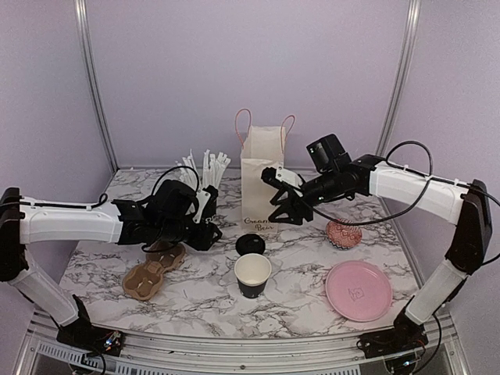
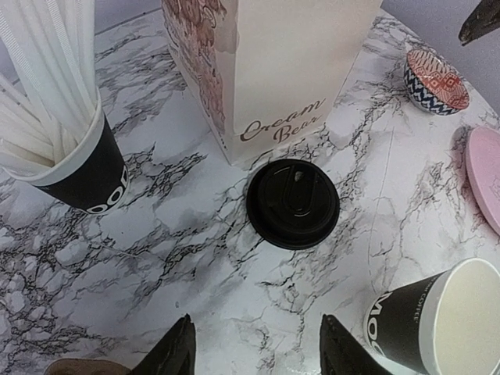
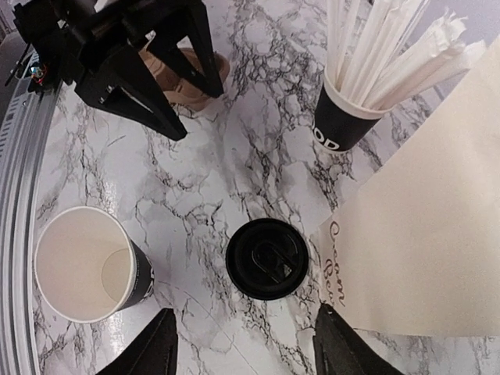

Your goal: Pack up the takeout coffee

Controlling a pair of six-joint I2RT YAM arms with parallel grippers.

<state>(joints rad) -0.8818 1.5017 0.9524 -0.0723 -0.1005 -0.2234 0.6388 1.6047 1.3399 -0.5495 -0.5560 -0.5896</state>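
Currently: lid (image 2: 293,203) flat on desk (image 1: 195,291), cup (image 1: 252,275) uncapped. My left tool (image 2: 258,348) and right tool (image 3: 246,344) — both parted, empty — aim at lid. Next, likely: lower one, pinch rim.

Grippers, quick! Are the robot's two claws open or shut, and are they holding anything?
Left gripper: open, holding nothing.
Right gripper: open, holding nothing.

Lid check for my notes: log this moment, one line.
lid off, on table | cup upright | left tool open | right tool open
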